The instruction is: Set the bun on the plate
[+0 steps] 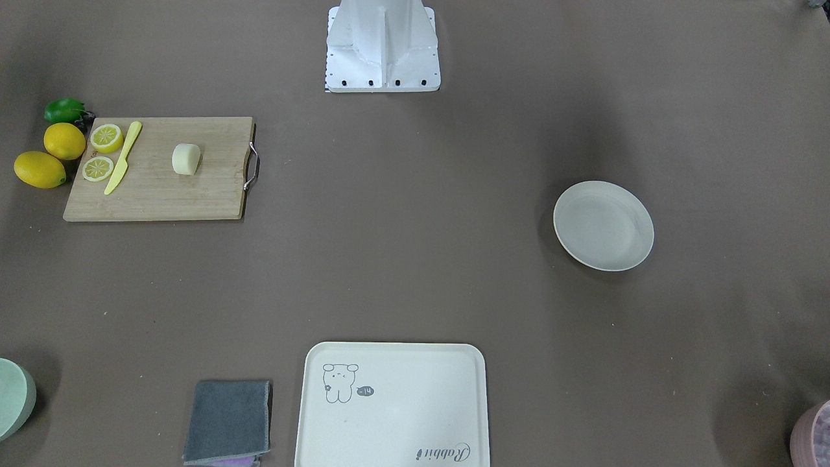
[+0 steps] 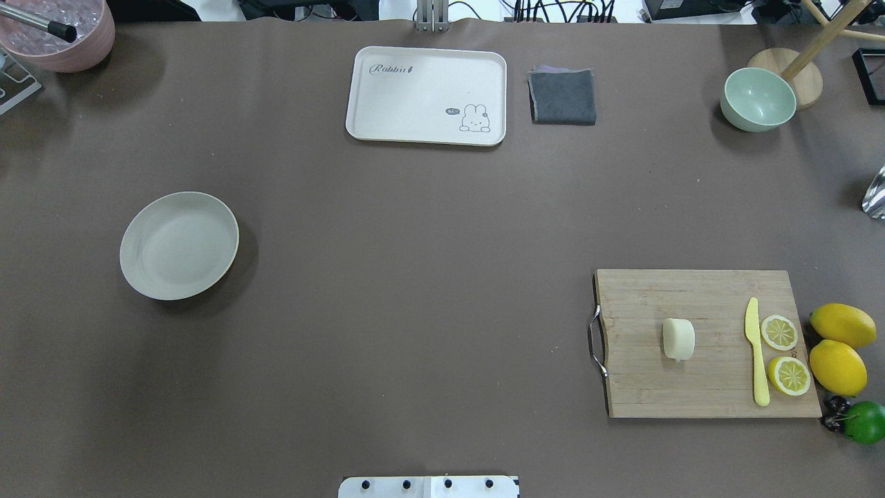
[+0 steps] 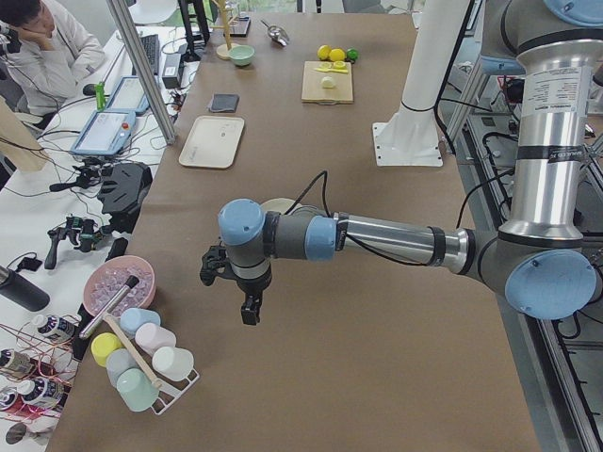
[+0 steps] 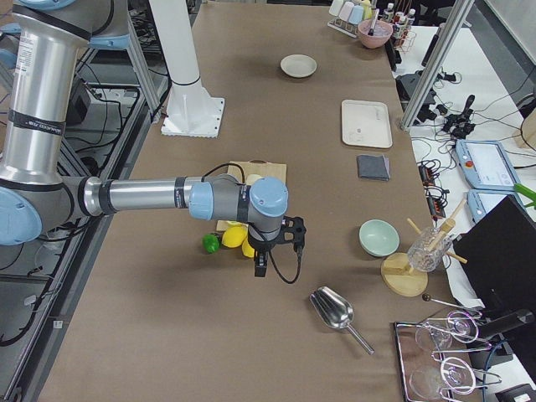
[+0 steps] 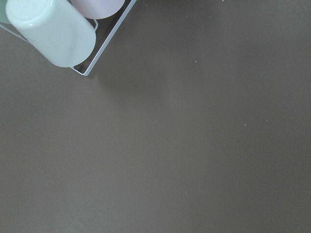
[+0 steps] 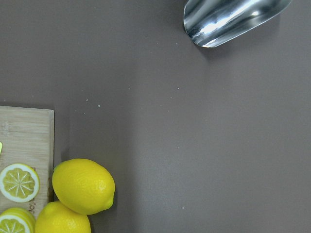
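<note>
The pale cream bun (image 1: 185, 159) (image 2: 678, 338) lies on a wooden cutting board (image 2: 691, 387), on the robot's right side of the table. The round off-white plate (image 1: 603, 225) (image 2: 179, 245) sits bare on the robot's left side, far from the bun. Neither gripper shows in the overhead or front views. The left gripper (image 3: 249, 307) hangs over bare table beyond the plate, near a cup rack, and I cannot tell whether it is open or shut. The right gripper (image 4: 260, 266) hovers past the lemons, outside the board's end, and I cannot tell its state either.
On the board lie a yellow knife (image 2: 757, 353) and two lemon halves (image 2: 779, 332); whole lemons (image 2: 842, 325) and a lime (image 2: 865, 422) sit beside it. A cream tray (image 2: 426, 95), grey cloth (image 2: 563, 97), green bowl (image 2: 758, 99), metal scoop (image 6: 228, 19) and cup rack (image 5: 53, 29) ring the table.
</note>
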You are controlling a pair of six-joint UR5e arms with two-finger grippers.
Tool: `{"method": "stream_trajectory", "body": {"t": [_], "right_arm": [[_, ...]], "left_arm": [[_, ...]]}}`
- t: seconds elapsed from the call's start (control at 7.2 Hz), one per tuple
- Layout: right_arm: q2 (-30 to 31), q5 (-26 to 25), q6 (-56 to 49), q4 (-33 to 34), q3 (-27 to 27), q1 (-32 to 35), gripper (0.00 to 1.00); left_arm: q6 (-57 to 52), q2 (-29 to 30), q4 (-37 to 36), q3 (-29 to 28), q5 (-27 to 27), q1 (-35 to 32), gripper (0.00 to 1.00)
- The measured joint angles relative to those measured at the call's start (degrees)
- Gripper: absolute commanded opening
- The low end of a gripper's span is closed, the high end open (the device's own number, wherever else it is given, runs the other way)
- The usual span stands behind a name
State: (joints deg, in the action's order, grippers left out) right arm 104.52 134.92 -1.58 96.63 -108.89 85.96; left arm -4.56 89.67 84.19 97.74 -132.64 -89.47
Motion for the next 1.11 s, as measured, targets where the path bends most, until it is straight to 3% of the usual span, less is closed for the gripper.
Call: {"method": "stream_trajectory", "body": {"t": [0.42, 1.11], "right_arm": [[-0.23, -0.01, -0.06, -0.1, -0.2, 0.0, 1.0], [-3.54, -0.29, 0.48, -0.25, -2.44, 0.54, 1.0]], "left_arm": [[0.05, -0.42, 1.95, 0.15, 0.15, 0.04, 0.98], [0.63, -0.36, 16.72, 0.08, 0.48, 0.18, 0.98]]}}
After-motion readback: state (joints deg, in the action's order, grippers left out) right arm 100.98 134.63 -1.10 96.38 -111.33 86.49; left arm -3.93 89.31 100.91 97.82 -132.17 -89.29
